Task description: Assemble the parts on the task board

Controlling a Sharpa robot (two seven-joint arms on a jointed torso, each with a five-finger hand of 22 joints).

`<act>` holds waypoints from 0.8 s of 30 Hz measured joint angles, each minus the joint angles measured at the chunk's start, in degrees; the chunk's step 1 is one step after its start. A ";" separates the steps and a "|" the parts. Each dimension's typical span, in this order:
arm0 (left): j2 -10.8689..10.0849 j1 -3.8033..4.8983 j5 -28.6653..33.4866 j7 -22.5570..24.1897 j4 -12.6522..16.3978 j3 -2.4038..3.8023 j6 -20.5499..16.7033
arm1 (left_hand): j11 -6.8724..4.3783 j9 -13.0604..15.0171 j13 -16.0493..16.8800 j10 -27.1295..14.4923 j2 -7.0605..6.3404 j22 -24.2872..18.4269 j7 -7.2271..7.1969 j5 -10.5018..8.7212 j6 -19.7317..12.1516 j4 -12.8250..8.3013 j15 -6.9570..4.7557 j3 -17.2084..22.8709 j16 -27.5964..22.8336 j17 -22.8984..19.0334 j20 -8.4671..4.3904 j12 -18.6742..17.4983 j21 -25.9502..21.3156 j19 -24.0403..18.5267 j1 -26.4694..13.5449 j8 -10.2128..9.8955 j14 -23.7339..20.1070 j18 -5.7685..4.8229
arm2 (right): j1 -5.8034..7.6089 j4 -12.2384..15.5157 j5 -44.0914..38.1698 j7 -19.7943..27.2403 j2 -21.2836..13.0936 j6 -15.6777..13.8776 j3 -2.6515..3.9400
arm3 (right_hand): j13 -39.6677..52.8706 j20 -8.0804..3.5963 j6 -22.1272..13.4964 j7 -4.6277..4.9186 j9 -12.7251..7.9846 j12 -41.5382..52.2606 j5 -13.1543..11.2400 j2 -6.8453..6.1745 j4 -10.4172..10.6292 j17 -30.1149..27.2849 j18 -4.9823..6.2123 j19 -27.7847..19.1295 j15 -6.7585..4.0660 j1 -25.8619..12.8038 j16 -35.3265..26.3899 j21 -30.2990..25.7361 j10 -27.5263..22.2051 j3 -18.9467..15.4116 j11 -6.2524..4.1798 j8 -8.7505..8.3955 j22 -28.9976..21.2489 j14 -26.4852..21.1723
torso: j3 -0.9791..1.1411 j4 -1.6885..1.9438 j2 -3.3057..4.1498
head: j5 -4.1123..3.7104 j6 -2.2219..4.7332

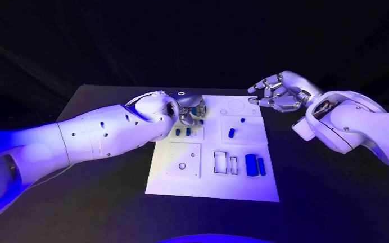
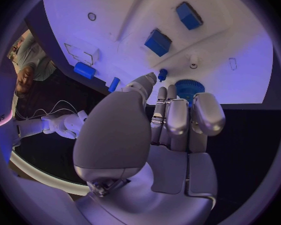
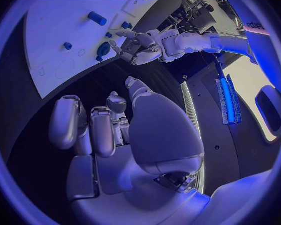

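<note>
Your left hand [image 1: 185, 109] sits at the task board's [image 1: 212, 187] ten o'clock corner, fingers curled at a blue ribbed round part [image 2: 189, 89]; whether it grips, you cannot tell. Your right hand [image 1: 278, 98] hovers off the one o'clock corner, fingers apart, empty.

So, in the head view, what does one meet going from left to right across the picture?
Left arm → left hand at the task board's far left corner → small blue part → two blue cylinders → right hand → right arm.
</note>
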 measured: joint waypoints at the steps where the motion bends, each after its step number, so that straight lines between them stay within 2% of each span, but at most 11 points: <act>1: 0.04 0.00 -0.10 -0.08 -0.03 0.00 0.13 | -0.14 -0.09 -0.07 0.19 0.16 0.11 0.11 0.00 0.11 -0.15 0.00 0.15 0.00 -0.06 0.00 0.00 0.23 0.00 0.16 -0.23 0.00 0.00 | 0.00 0.00 0.00 0.00 0.01 0.00 0.00 | 0.00 0.00 0.00 0.00 0.00 0.00 0.00 0.00 0.00 0.00 0.00 0.00 0.00 0.00 0.00 0.00 0.00 0.00 0.00 0.00 0.00 0.00 | 0.00 0.01 0.00 | -0.01 0.00; 24: 2.26 -0.03 -0.67 -0.57 -2.75 0.02 1.39 | -0.22 -1.26 -1.15 1.86 0.81 1.66 0.10 0.00 0.94 -0.76 0.00 1.75 0.43 -0.70 -0.20 -0.21 1.33 0.61 0.81 -1.40 0.00 0.01 | 0.00 0.24 0.02 -0.02 0.10 -0.02 0.00 | 0.10 0.00 -0.01 0.00 -0.04 0.00 -0.01 0.00 0.00 0.05 0.00 0.00 0.00 0.00 0.00 0.00 0.09 0.00 0.09 0.00 0.05 0.00 | 0.03 0.00 -0.02 | -0.21 -0.18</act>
